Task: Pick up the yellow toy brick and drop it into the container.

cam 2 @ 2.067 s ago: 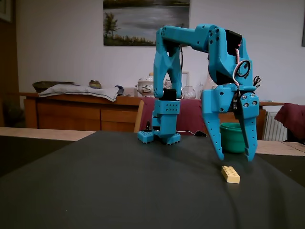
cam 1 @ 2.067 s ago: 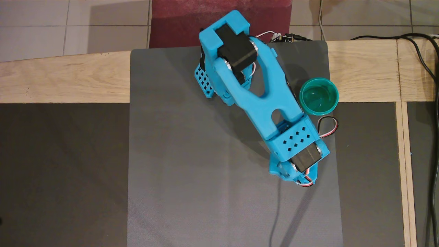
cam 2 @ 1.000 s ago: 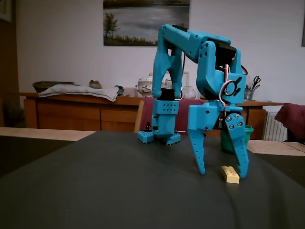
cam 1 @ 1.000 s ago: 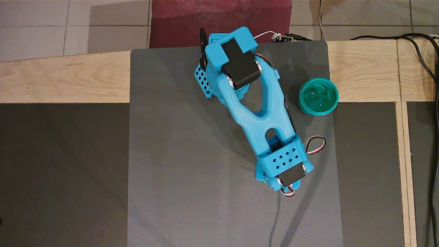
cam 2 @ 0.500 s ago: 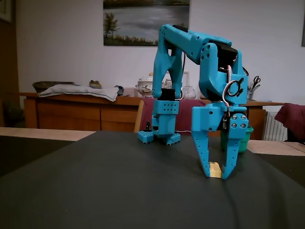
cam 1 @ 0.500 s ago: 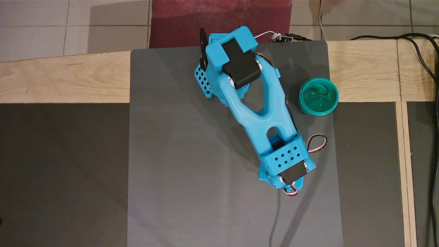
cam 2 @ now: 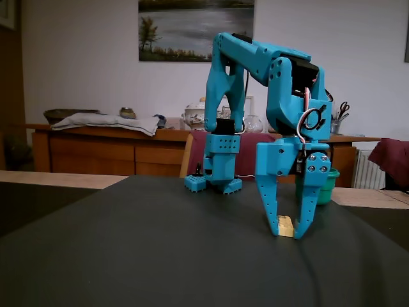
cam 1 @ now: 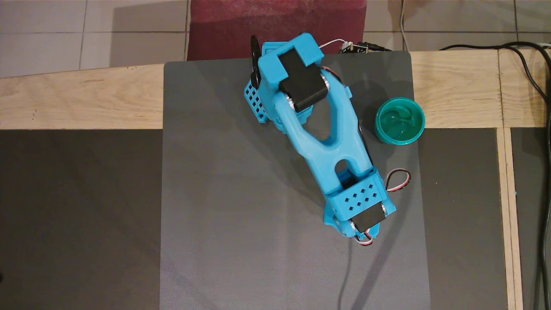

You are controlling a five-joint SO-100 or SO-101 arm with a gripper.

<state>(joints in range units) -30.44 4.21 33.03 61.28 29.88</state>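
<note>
In the fixed view the yellow toy brick (cam 2: pixel 285 226) lies on the dark mat between the two fingertips of my blue gripper (cam 2: pixel 286 231). The gripper points straight down, and its jaws stand close against both sides of the brick. The brick still rests on the mat. In the overhead view the arm's wrist (cam 1: pixel 359 206) covers both the gripper and the brick. The teal-green container (cam 1: pixel 400 121) stands upright and empty at the mat's right edge. In the fixed view, the container (cam 2: pixel 328 186) shows partly behind the gripper.
The grey mat (cam 1: pixel 241 193) lies over a wooden table with dark panels. The arm's base (cam 1: pixel 275 86) sits at the mat's far edge. A loose red-and-white cable loop (cam 1: pixel 398 180) hangs beside the wrist. Black cables (cam 1: pixel 533 82) run along the table's right side.
</note>
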